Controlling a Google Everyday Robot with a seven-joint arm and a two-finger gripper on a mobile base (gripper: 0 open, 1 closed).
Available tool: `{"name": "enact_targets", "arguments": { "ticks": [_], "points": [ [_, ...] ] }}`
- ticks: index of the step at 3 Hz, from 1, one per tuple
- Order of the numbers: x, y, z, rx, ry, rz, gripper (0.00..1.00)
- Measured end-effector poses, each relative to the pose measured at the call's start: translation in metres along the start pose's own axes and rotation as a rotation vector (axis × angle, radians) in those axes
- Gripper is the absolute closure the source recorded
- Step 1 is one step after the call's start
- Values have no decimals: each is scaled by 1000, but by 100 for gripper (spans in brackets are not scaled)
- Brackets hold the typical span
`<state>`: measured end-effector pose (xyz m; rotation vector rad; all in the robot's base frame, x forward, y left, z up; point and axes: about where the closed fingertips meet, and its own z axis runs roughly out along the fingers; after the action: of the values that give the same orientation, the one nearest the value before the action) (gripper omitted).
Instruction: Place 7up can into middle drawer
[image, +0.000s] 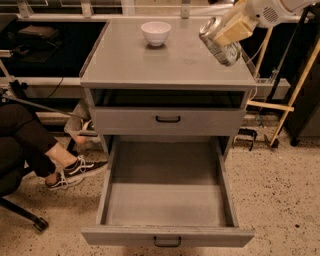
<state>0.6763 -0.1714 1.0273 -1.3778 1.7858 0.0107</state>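
Camera view: gripper (231, 31) above worktop (150, 65), right side
Jaws: clenched on tilted can (218, 45)
Bottom drawer (167, 202): open

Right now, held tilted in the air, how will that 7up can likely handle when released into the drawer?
The 7up can, tilted in the pincer above the right edge of the cabinet, is a small metal drink can, so probably light and easily dented by a hard squeeze. Being round, it would likely roll on the flat floor of the middle drawer if released sideways.
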Motion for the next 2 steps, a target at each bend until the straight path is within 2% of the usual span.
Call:
{"name": "enact_targets", "arguments": {
  "ticks": [1, 2],
  "points": [
    [-38, 27, -62, 119, -52, 12, 100],
    [-66, 45, -95, 196, -68, -26, 100]
  ]
}}
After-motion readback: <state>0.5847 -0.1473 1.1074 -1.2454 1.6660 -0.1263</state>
